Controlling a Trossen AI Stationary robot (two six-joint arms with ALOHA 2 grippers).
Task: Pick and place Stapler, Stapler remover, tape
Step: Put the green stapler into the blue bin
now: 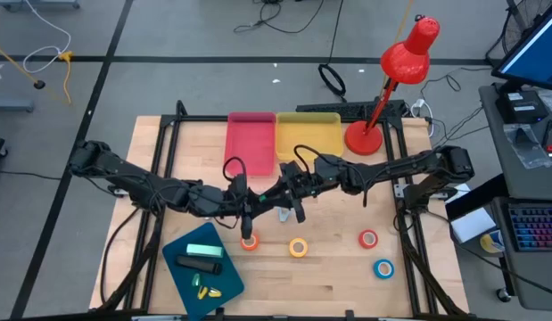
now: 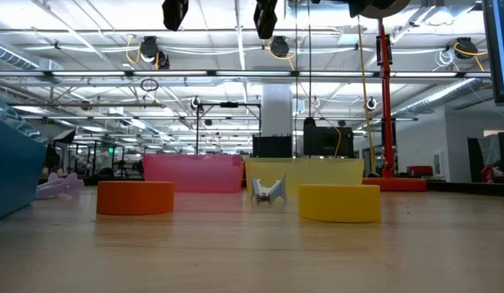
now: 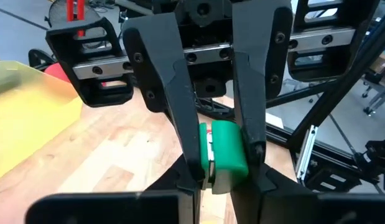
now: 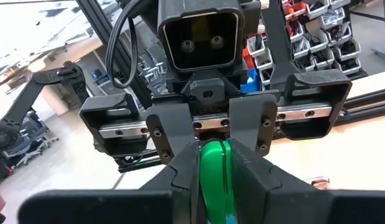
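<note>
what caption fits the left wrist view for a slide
Left wrist view: left gripper and the facing right gripper both clamp a green object above the wooden table.

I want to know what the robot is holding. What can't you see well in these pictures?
- The green thing: in both wrist views the fingers of the left gripper and the right gripper cover most of it, so I can't tell what it is.
- High view: the arms hide most of it.
- Yellow bits on the blue tray: too small to name.
</note>
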